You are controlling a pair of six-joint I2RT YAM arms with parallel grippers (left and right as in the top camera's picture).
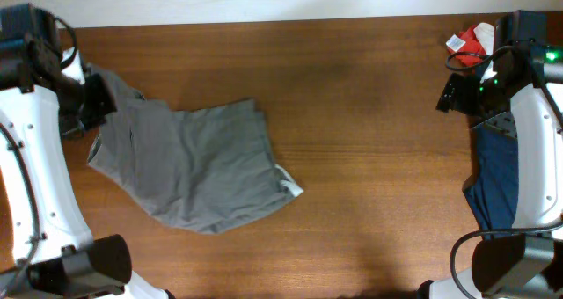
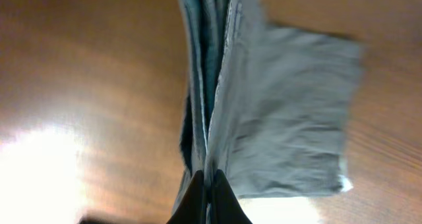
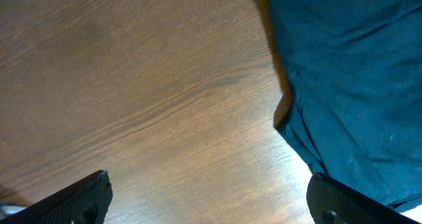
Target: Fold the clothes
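grey shorts (image 1: 198, 171) spread on left half of table (image 1: 378, 105), 1 edge bunched and pinched tight in left gripper (image 2: 207, 184). right gripper (image 3: 208, 188) splayed, holding nothing, over bare wood beside navy cloth (image 3: 349, 72). best carried low and straight across, layers kept together.

Bare wood runs across the middle of the table (image 1: 369, 114), a wide lane from the grey garment (image 1: 198, 167) over to the right arm. The garment covers the left part, with its far left corner clamped in the left tool (image 2: 210, 184). A navy cloth (image 1: 493, 189) fills the right edge and a red and cream bundle (image 1: 475, 40) sits in the far right corner. The right tool (image 3: 208, 188) hangs spread wide above bare wood, seemingly clear of the navy cloth beside it.
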